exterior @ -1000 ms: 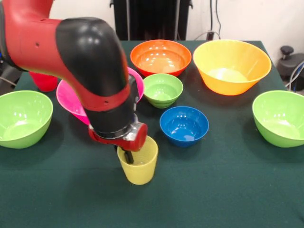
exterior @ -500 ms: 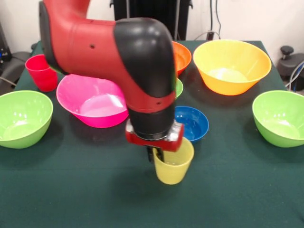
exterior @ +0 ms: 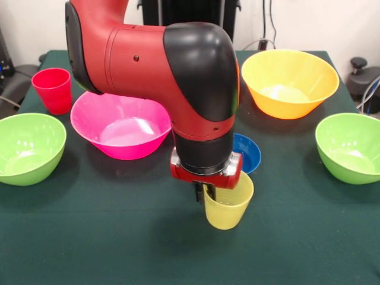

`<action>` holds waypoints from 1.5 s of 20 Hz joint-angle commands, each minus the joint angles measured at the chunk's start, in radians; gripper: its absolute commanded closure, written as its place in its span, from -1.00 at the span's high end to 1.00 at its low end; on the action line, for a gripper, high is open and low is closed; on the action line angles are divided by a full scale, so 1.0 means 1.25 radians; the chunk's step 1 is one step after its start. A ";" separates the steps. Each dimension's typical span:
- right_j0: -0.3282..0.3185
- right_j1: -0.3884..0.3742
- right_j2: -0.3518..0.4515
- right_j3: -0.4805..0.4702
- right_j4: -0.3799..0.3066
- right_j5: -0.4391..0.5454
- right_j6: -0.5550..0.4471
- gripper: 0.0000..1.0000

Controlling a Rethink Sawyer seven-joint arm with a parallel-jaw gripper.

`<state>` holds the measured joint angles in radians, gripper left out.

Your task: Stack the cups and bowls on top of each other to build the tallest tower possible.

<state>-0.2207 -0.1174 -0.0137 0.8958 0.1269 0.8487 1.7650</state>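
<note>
End effector (exterior: 205, 193) grips pale yellow ribbed plastic cup (exterior: 228, 206) by its rim, nothing stacked yet, bowls scattered on desk (exterior: 89, 237).

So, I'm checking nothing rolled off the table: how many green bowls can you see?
2. One green bowl sits at the picture's left edge, the other green bowl at the right edge. The arm may hide more behind it.

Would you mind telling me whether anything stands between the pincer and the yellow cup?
Nothing visible does: the pincer is already at the yellow cup, at its rim. The blue bowl sits behind them, apart.
</note>
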 commanded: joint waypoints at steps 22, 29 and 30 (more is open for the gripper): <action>0.010 0.011 0.012 0.081 -0.021 -0.095 0.094 -1.00; 0.007 0.021 0.008 0.057 -0.014 -0.078 0.094 1.00; 0.007 0.021 0.008 0.057 -0.014 -0.077 0.094 1.00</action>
<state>-0.2206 -0.1158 -0.0430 0.9034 0.1324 0.7990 1.7650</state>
